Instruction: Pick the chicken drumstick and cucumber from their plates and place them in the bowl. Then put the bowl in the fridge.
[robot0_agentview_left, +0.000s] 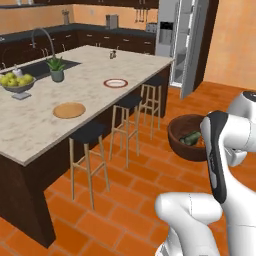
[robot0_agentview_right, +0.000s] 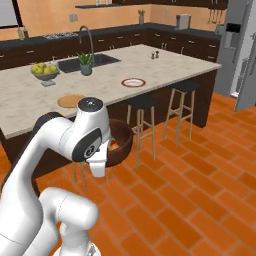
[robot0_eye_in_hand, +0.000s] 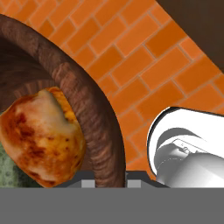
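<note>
**Operator:** State the gripper condition and the location of the load.

**Technician:** The gripper (robot0_eye_in_hand: 110, 178) is pinched on the rim of the round, deep, reddish-brown wooden bowl (robot0_eye_in_hand: 94, 109); the wall passes between the two fingertips at the bottom of the hand view. The bowl (robot0_agentview_left: 187, 136) is carried in the air above the orange brick floor (robot0_agentview_left: 125, 210), clear of the pale marble island surface (robot0_agentview_left: 95, 75).

**Operator:** Contents?

**Technician:** The glossy orange-brown roasted chicken drumstick (robot0_eye_in_hand: 41, 135) lies inside against the wall, and the short dark green cucumber (robot0_agentview_left: 190, 138) lies beside it. The flat tan wooden plate (robot0_agentview_left: 69, 110) and the white red-rimmed plate (robot0_agentview_left: 115, 83) on the surface carry nothing.

**Operator:** Reason for a rim grasp?

**Technician:** Judgement: the bowl is far wider than the gripper's span, so the wall is the only part thin enough to clamp. The bowl appears roughly level, which keeps both items seated.

**Operator:** Status?

**Technician:** Loading is judged complete; transfer remains. The tall grey stainless fridge (robot0_agentview_left: 175, 40) stands well apart beyond the island, one door (robot0_agentview_left: 187, 55) ajar.

**Operator:** Risk?

**Technician:** A one-sided rim hold may let the bowl tilt and spill its contents.
</note>
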